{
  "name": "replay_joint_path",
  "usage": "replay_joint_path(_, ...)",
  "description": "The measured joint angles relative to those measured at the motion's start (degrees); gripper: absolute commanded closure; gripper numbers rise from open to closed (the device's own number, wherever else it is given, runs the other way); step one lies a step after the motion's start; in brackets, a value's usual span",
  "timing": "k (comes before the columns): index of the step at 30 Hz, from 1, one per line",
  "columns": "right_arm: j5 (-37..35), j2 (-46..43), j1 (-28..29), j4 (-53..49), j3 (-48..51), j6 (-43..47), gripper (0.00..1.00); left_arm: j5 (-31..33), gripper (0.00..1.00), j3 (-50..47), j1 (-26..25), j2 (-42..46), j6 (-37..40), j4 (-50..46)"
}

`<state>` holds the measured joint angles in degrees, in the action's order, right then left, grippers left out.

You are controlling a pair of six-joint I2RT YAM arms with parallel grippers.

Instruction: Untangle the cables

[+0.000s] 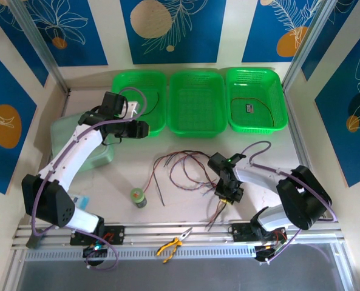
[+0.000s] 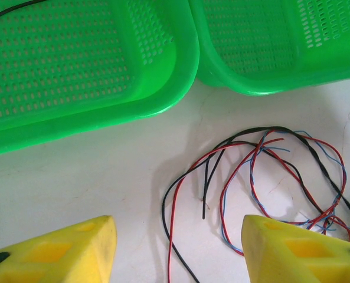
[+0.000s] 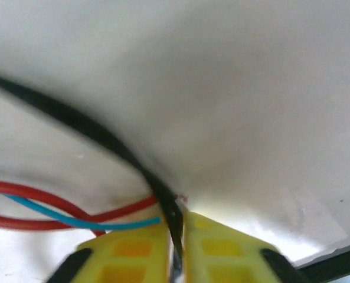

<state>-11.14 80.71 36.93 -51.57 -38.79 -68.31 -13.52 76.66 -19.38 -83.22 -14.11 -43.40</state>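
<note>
The cables [image 1: 186, 167] lie as a loose tangle of thin black, red and blue wires in the middle of the white table. My right gripper [image 1: 228, 195] is down at the tangle's near right edge. In the right wrist view its yellow jaws [image 3: 177, 227] are shut on a black cable [image 3: 104, 138], with red [image 3: 45, 194] and blue strands passing just left of the fingers. My left gripper [image 1: 144, 129] hovers by the left basket, away from the tangle. It stands open [image 2: 177, 236], nothing between its fingers, the cables [image 2: 269, 171] on the table below.
Three green baskets stand in a row at the back [image 1: 138, 100], [image 1: 198, 103], [image 1: 256, 100]; the left and right ones hold a cable. A pale green box [image 1: 64, 130] sits under the left arm. A small green roll [image 1: 138, 197] and yellow-handled pliers [image 1: 173, 244] lie near the front.
</note>
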Motion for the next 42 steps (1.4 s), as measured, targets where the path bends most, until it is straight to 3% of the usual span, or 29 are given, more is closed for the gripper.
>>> replay_joint_path(7, -1.4, -0.1, -1.0, -0.5, -2.4, 3.7, 1.0, 0.0, 0.42, 0.0, 0.0, 1.6, 0.0, -0.9)
replay_joint_path(15, -2.2, -2.3, -6.7, -6.4, -21.0, 15.2, 1.0, 0.0, 0.42, 0.1, 0.0, 1.8, 0.0, -0.9)
replay_joint_path(26, -1.7, -8.0, -10.8, -14.4, -33.2, 23.9, 1.0, -0.3, 0.41, 1.9, 0.0, 1.3, 0.0, -0.1)
replay_joint_path(42, 5.1, -16.2, -11.7, -9.9, -45.4, 29.3, 1.0, -3.8, 0.4, 10.5, -0.4, -1.0, -0.7, 1.1)
